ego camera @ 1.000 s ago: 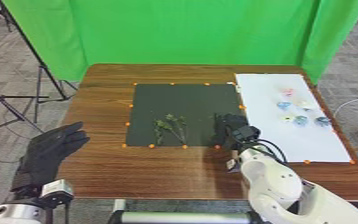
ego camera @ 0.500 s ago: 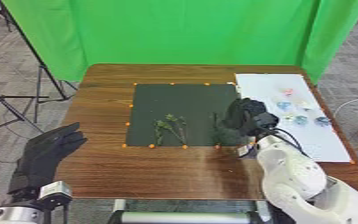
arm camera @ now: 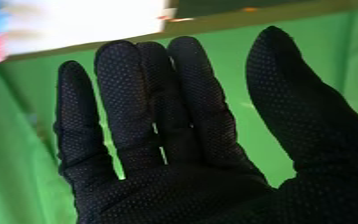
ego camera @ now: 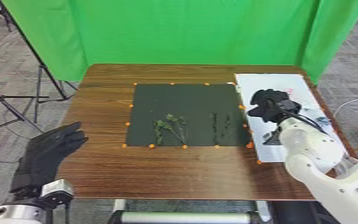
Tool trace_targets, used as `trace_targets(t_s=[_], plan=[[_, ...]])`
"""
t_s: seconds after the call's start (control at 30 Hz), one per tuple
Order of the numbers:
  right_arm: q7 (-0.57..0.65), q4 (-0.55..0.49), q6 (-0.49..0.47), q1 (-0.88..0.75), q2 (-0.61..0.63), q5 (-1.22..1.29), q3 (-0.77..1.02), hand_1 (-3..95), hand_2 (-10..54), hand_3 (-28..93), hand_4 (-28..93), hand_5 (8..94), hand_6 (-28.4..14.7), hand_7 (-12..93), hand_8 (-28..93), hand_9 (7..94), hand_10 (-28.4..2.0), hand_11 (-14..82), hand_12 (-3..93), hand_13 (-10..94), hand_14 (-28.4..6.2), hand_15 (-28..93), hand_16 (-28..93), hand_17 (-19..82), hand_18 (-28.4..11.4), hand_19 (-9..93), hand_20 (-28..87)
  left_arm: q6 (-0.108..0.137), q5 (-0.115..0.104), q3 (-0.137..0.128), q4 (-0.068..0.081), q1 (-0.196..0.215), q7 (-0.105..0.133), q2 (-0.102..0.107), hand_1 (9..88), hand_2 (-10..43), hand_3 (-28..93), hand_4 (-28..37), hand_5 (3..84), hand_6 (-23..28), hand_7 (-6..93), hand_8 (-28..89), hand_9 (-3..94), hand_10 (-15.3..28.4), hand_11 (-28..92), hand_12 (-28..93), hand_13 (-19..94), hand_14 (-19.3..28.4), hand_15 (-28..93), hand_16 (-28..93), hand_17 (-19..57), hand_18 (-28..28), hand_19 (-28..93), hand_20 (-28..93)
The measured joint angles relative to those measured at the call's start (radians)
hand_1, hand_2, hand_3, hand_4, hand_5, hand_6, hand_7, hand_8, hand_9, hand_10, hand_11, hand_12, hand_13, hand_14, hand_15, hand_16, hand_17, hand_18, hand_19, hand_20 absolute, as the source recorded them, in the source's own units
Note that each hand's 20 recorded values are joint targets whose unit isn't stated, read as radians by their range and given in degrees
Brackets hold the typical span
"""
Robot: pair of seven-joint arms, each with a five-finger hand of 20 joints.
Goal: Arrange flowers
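In the head view, the left hand (ego camera: 44, 150) is at the near left edge of the brown table (ego camera: 158, 172), palm and fingers relaxed rather than curled, with nothing in its grip. To its right, a dark mat (ego camera: 189, 95) lies on the table, with orange dots (ego camera: 127, 124) spaced around its border. On the near half of the mat, left of its middle, is a loose bunch of leafy green stems (ego camera: 169, 130), fanned out and lying flat. Right of the bunch, also on the mat, two thin dark stems (ego camera: 214, 126) lie side by side, apart from each other. Farther right is the white sheet (ego camera: 262, 82), on the right part of the table. The right hand (ego camera: 269, 104) is over the left part of that sheet; whether it touches the sheet, I cannot tell. In the right wrist view, its fingers (arm camera: 127, 100) are straight and the thumb (arm camera: 282, 80) stands well apart from them, with nothing held. Right of that hand, a bluish flower (ego camera: 325, 121) lies on the sheet. A green curtain (ego camera: 184, 30) hangs behind the table's far edge.
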Motion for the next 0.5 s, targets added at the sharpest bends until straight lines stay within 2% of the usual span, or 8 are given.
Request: trace_targets(t_s=[0.1, 0.5], plan=[[0.019, 0.008, -0.012, -0.009, 0.000, -0.040, 0.015, 30.3, -5.4, 86, -26, 52.3, -4.4, 25, -15, 50.7, -13.1, 20.0, 16.6, 47, -14.2, 70, 17, 20, -21.8, 72, 11, -0.003, 0.006, 0.000, 0.000, -0.011, -0.010, -0.009, 27.3, 5.5, 82, -14.0, 47.8, 14.6, 15.4, -8, 41.1, 22.8, 39, 11, 28, 28.3, 61, -12, -9.5, 21.7, 56, 16], [0.049, 0.039, -0.053, -0.063, 0.011, -0.066, 0.063, 30.3, -6.0, 87, -26, 50.8, -4.8, 24, -14, 48.4, -13.1, 18.2, 16.6, 46, -14.9, 70, 16, 19, -20.9, 73, 13, -0.018, 0.019, 0.005, 0.001, -0.026, -0.021, -0.017, 27.3, 5.4, 82, -14.1, 47.8, 14.6, 15.4, -8, 41.0, 22.8, 39, 11, 28, 28.3, 61, -12, -9.5, 21.8, 56, 16]])
